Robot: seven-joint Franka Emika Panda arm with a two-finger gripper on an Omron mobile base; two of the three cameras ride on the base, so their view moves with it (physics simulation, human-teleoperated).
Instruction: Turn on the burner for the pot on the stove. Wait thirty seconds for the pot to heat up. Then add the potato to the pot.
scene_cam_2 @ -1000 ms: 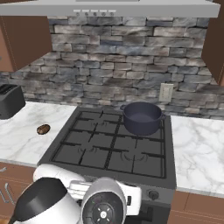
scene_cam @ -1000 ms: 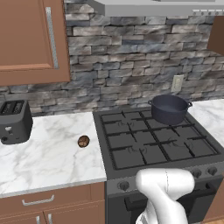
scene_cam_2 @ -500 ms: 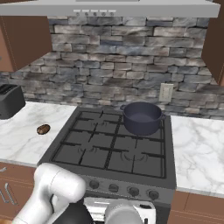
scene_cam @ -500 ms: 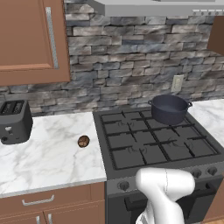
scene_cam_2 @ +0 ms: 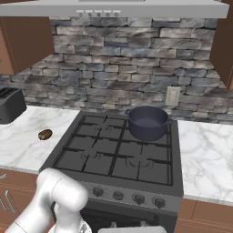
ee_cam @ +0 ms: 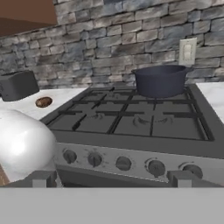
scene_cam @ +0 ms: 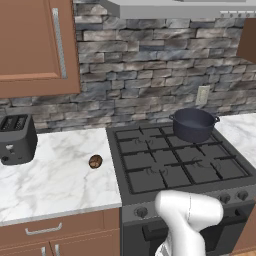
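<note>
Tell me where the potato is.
The potato lies on the marble counter, left of the stove, between it and the toaster.

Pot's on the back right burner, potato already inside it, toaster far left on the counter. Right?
Not quite. The potato isn't in the pot; the left base view shows it lying on the marble counter left of the stove. Pot placement and toaster are as you say.

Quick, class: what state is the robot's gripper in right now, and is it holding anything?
Gripper: open, jaws wide apart, holding nothing; it faces the stove front.
</note>
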